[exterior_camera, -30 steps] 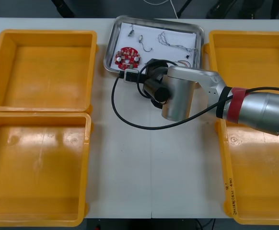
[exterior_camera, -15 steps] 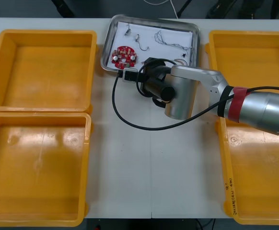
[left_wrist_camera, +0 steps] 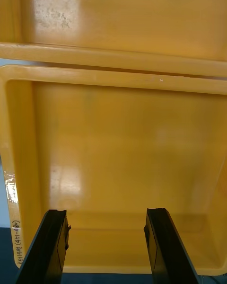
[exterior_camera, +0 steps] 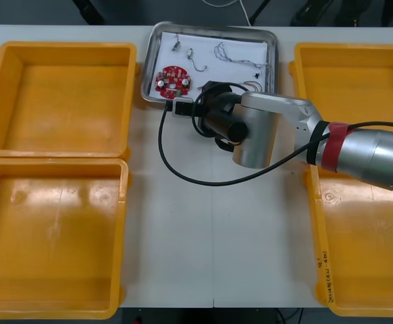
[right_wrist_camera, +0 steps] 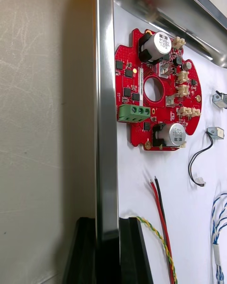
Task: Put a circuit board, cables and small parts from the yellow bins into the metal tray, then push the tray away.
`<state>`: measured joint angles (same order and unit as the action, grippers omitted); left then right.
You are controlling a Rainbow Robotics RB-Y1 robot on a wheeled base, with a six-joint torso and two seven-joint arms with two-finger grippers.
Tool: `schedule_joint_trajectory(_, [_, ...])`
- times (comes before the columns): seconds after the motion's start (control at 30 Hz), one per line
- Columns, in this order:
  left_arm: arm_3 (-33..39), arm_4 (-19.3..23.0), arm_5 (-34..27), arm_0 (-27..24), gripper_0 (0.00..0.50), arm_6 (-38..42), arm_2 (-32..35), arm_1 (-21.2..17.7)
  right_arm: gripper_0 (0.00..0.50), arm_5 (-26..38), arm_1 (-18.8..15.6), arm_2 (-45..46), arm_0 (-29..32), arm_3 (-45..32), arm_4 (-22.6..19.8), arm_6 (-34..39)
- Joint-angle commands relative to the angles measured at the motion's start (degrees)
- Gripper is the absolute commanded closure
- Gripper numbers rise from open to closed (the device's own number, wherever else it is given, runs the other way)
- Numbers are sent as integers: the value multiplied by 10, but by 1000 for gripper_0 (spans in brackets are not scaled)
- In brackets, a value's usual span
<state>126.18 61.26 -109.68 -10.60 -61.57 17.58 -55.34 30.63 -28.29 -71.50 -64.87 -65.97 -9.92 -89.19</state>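
Along the near rim of the metal tray [exterior_camera: 149,67], the right gripper [exterior_camera: 181,106] is at work. In the right wrist view the right gripper [right_wrist_camera: 107,222] has its black fingers [right_wrist_camera: 85,251] clenched on the tray's shiny rim [right_wrist_camera: 106,99], one outside it over the worktop [exterior_camera: 210,236] and one inside it on the white floor.

Contents of the tray:
- **Circuit board:** a round red circuit board [exterior_camera: 171,79] lies flat, close against the gripped rim and just beyond the fingers [right_wrist_camera: 156,90].
- **Red and black cable, and yellow and green cable:** they lie beside the inner finger.
- **Black cable:** a short one [right_wrist_camera: 194,165] with a white plug lies farther in from the rim.
- **Blue and white cable:** a twisted one [right_wrist_camera: 217,227] lies farther in again.
- **Small metal parts:** two [right_wrist_camera: 220,99] sit past the board, toward the tray's far wall [exterior_camera: 176,46].

The tray stands at the far middle of the worktop, between the far pair of yellow bins [exterior_camera: 61,94]. A second pair sits nearer than the tray, one at each side.

Well to the left of the tray, the left gripper [left_wrist_camera: 106,212] hangs over a yellow bin [left_wrist_camera: 127,146]. Its fingers [left_wrist_camera: 52,246] are released and stand wide apart, with nothing between them.
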Motion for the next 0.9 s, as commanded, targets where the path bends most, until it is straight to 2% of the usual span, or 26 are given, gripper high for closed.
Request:
schedule_joint_trajectory(0.03, [15,4,-3,8,23,-46,18,-27,279,-5,7,-2,-10,2,2,-19])
schedule_joint_trajectory(0.07, [15,4,-3,8,23,-46,18,-27,259,-5,7,-2,-10,3,3,-20])
schedule_joint_trajectory(0.17, [15,4,-3,8,23,-46,18,-27,106,-5,7,-2,-11,6,8,-20])
schedule_joint_trajectory(0.2, [15,4,-3,8,23,-46,18,-27,90,-5,7,-2,-12,7,9,-20])
schedule_joint_trajectory(0.27, [15,4,-3,8,21,-46,18,-27,9,-4,7,-2,-13,7,9,-20])
schedule_joint_trajectory(0.6, [15,4,-3,8,23,-46,18,-27,0,16,7,10,-18,4,-1,-21])
schedule_joint_trajectory(0.73, [15,4,-3,8,22,-46,18,-27,0,55,7,20,-21,-15,-19,-26])
schedule_joint_trajectory(0.9, [15,4,-3,8,22,-46,18,-27,0,138,7,40,-23,-64,-51,-32])
